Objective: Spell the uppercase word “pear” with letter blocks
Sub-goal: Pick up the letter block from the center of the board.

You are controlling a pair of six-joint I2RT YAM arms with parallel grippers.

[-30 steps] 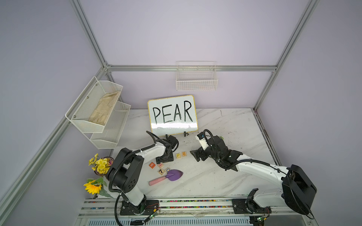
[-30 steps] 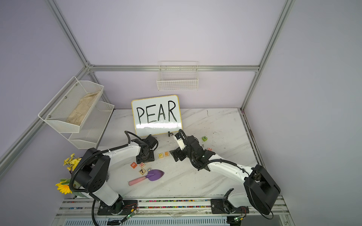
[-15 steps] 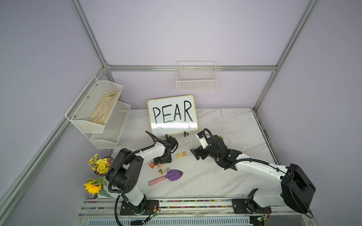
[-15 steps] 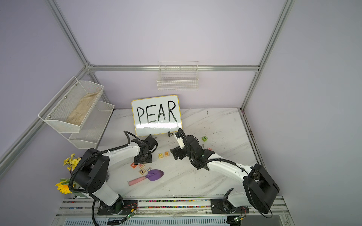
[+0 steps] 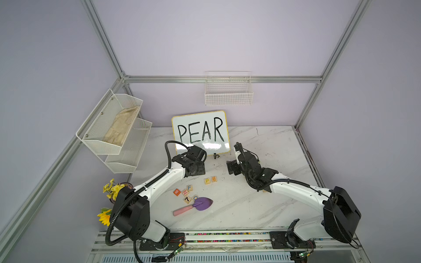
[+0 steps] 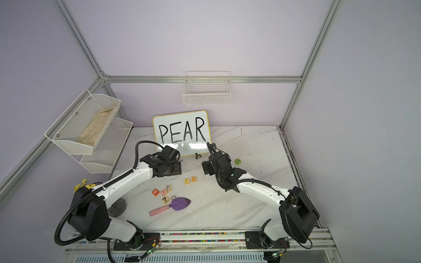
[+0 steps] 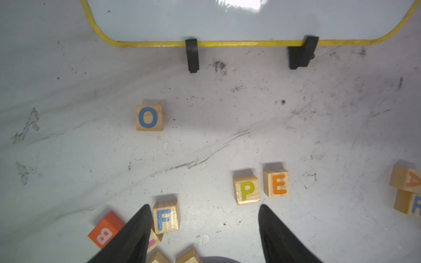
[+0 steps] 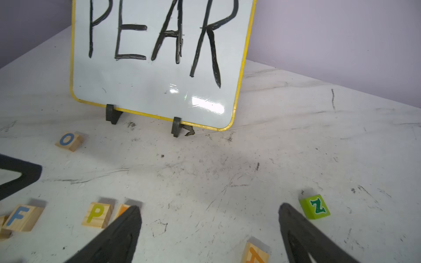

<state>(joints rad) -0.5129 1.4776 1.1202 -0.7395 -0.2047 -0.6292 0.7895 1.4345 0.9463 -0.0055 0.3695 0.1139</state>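
We are finding the task about half done. The P block [image 7: 247, 190] and the E block [image 7: 276, 183] are lying just beside each other on the surface [image 7: 227, 136], in front of the whiteboard [image 7: 227, 20], with P ahead of E in reading order. The A block [image 7: 406, 180] and the R block [image 7: 409, 202] are lying against each other, apart from the pair on the E side and cut off by the edge of the left wrist view. We are judging both as not yet placed.

Each block is a cube, so none is showing a long axis of its own. The P and E row is running roughly parallel with the whiteboard's lower edge, with E sitting slightly nearer the board. Both letters are facing up, tops toward the whiteboard. The A appears turned sideways relative to them. We cannot tell the R's turn.

The left gripper [image 7: 204, 207] is hovering near the pair, its fingers [image 7: 136, 230] spread apart and holding nothing. The F block [image 7: 165, 218] is lying beside one fingertip. The right gripper [image 8: 209, 206] is hovering with its fingers [image 8: 118, 234] spread wide and empty, and the A block is showing on the surface below the gap.
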